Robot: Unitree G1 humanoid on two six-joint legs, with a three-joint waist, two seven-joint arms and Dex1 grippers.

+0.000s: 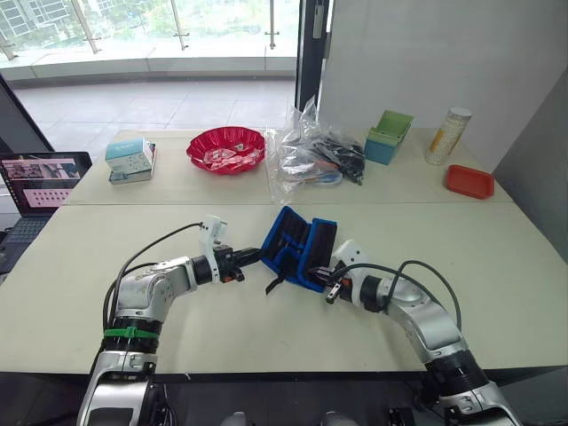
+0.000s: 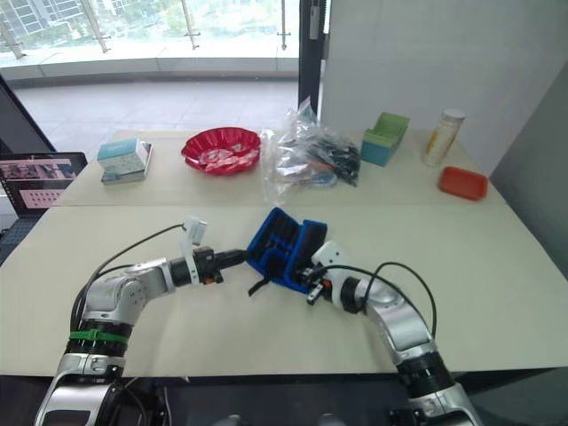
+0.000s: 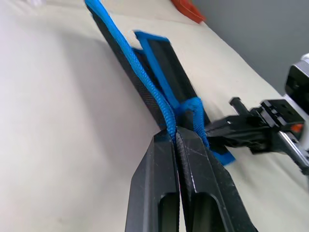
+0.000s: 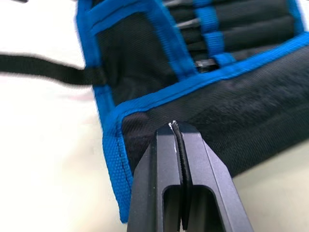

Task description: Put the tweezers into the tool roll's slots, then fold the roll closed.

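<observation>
Left eye view: the tool roll [image 1: 297, 241] sits partly folded near the middle of the front table [image 1: 266, 328], its bright blue edging raised into a tent-like shape. A black strap [image 1: 275, 284] trails from its near edge onto the tabletop.

Left gripper [image 1: 253, 257]: positioned at the roll's left edge. In the left wrist view, both fingers [image 3: 154, 193] are pressed together with the blue edging pinched between their tips, so this gripper is clenched on the roll.

Right gripper [image 1: 330, 282]: positioned at the roll's near right corner. In the right wrist view, its fingers [image 4: 159, 188] are closed with only a thin seam between them, tips against a black fabric panel of the roll. Whether fabric is caught between them cannot be determined.

Tweezers [image 4: 186, 21]: the right wrist view shows slim pointed tips seated in the slots [image 4: 251, 24] on the inner face, held under blue bands.

Rear table: a red bowl [image 1: 225, 148], a clear plastic bag of tools [image 1: 315, 160], a green box [image 1: 389, 136], a cylindrical can [image 1: 447, 136], a red tray [image 1: 469, 181] and a small carton [image 1: 130, 160]. A laptop [image 1: 40, 182] stands at the far left.
</observation>
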